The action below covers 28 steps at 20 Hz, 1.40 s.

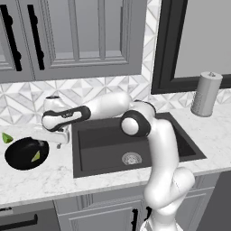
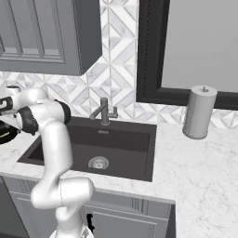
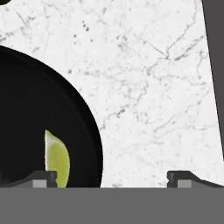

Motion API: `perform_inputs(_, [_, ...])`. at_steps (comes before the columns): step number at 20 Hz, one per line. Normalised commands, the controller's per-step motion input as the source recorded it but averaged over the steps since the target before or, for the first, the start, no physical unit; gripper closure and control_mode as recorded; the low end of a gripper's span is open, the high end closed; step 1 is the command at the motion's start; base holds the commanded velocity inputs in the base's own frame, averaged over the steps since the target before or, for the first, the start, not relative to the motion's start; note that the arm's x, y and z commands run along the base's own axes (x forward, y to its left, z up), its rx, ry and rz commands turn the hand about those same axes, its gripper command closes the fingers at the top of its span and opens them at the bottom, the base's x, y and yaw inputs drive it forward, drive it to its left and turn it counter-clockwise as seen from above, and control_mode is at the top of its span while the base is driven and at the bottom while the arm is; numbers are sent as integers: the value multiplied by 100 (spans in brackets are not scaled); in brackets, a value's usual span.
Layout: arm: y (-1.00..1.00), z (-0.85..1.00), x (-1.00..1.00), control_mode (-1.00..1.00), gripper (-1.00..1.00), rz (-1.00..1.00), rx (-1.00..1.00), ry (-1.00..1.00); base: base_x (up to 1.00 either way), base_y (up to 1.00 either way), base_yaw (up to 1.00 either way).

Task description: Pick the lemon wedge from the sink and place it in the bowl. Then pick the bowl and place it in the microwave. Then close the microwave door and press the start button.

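Note:
The glossy black bowl (image 1: 20,154) sits on the marble counter left of the sink (image 1: 103,146). The pale yellow-green lemon wedge (image 1: 36,156) lies inside the bowl near its right rim. In the hand view the wedge (image 3: 57,159) rests in the bowl (image 3: 39,113) just above the left fingertip (image 3: 43,178). My gripper (image 1: 57,142) hangs open over the counter at the bowl's right edge, holding nothing. From the hand camera the gripper (image 3: 113,179) spans the bowl's rim and bare marble. The sink (image 2: 116,139) basin has only its silver drain (image 2: 98,162) in it.
A brighter green wedge (image 1: 6,138) lies on the counter behind the bowl. The faucet (image 2: 104,111) stands behind the sink. A grey paper-towel roll (image 1: 206,94) stands at the right by the window. Wall cabinets hang above the counter.

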Motion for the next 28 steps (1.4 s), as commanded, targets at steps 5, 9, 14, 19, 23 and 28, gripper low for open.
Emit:
perform_inputs(5, [44, -11, 18, -100, -100, 0, -9, 0, 0, 0, 0])
perform_inputs(9, [6, -23, 2, -100, -100, 0, -1, 0, 0, 0, 0])
perform_inputs(14, [-4, -30, -2, -100, -100, 0, 0, 0, 0, 0, 0])
perform_inputs(19, [-4, -28, 0, -100, -100, 0, 0, 0, 0, 0, 0])
perform_inputs(23, [0, -36, 0, -100, -100, 0, 0, 0, 0, 0, 0])
perform_inputs(28, [0, -35, 0, -100, -100, 2, 0, 0, 0, 0, 0])
